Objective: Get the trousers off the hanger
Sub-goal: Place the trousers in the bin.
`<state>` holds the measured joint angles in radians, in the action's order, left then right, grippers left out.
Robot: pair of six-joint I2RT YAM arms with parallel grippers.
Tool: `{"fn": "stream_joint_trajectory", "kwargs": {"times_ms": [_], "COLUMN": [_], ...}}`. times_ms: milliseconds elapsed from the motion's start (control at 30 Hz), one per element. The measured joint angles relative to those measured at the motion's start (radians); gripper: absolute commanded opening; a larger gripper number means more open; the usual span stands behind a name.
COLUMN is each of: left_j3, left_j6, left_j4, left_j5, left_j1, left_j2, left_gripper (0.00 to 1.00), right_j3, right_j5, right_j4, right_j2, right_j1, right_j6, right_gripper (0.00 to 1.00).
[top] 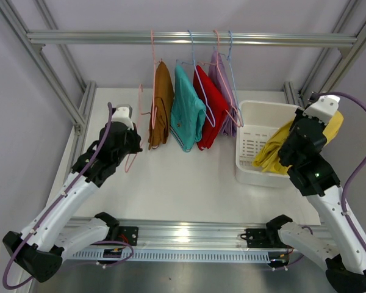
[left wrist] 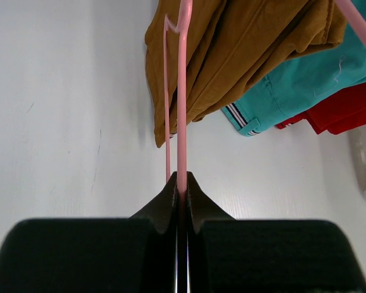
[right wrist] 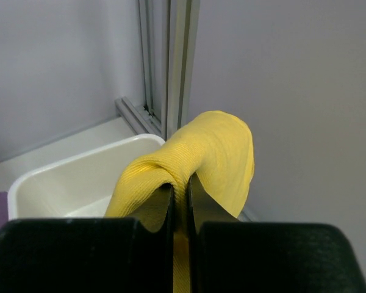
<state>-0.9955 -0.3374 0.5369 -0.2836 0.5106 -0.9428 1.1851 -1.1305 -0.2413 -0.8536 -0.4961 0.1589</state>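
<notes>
Nearest the lens in the left wrist view: left end effector (left wrist: 182,189), clenched on the thin wire of a pink hanger (left wrist: 183,91) carrying no garment. Judged a hold on the bare hanger, already off the rail, with the brown trousers (left wrist: 232,55) just beside it. Nearest in the right wrist view: right end effector (right wrist: 180,198), grasping a fold of the yellow trousers (right wrist: 222,146), raised above the white basket (right wrist: 61,183). Judged a carry to the basket, release not yet made. Seen from the top external view: yellow cloth hanging down over the right part of the basket, contact with its floor not determinable. Also brown trousers, teal trousers (top: 187,116), red trousers (top: 212,110) and lavender trousers (top: 221,76), in that order left to right, on separate hangers from the rail (top: 189,38) above the surface (top: 183,183). Four pairs therefore judged outstanding. Seen from the wrist views only: both jaw pairs pressed tight on their loads, a detail masked by the arms from above. Lavender trousers outside the left wrist view.
</notes>
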Motion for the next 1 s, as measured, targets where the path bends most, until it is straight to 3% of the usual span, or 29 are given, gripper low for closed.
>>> {"fn": "stream_joint_trajectory", "kwargs": {"times_ms": [233, 733, 833, 867, 900, 1000], "left_j3": [-0.004, -0.010, -0.013, -0.014, -0.015, -0.019], "left_j6": [0.001, 0.007, 0.007, 0.008, 0.008, 0.012], "left_j4": [0.001, 0.006, 0.009, 0.010, 0.012, 0.016], "left_j5": [0.000, 0.000, 0.000, 0.000, -0.001, -0.005], "left_j1": [0.006, 0.037, 0.051, 0.057, 0.064, 0.089], "left_j2": [0.000, -0.013, -0.015, -0.016, -0.018, -0.026], "left_gripper": [0.00, 0.00, 0.00, 0.00, 0.00, 0.01], "right_j3": [-0.024, -0.047, -0.046, -0.043, -0.037, 0.020], "right_j5": [0.111, 0.224, 0.242, 0.254, 0.266, 0.307], "right_j4": [-0.092, -0.071, -0.024, -0.009, -0.003, -0.010], "right_j2": [-0.051, -0.278, -0.340, -0.368, -0.401, -0.519], "right_j1": [0.092, 0.113, 0.121, 0.129, 0.138, 0.158], "right_j6": [-0.114, -0.272, -0.292, -0.296, -0.302, -0.306], "right_gripper": [0.00, 0.00, 0.58, 0.83, 0.90, 0.97]}}
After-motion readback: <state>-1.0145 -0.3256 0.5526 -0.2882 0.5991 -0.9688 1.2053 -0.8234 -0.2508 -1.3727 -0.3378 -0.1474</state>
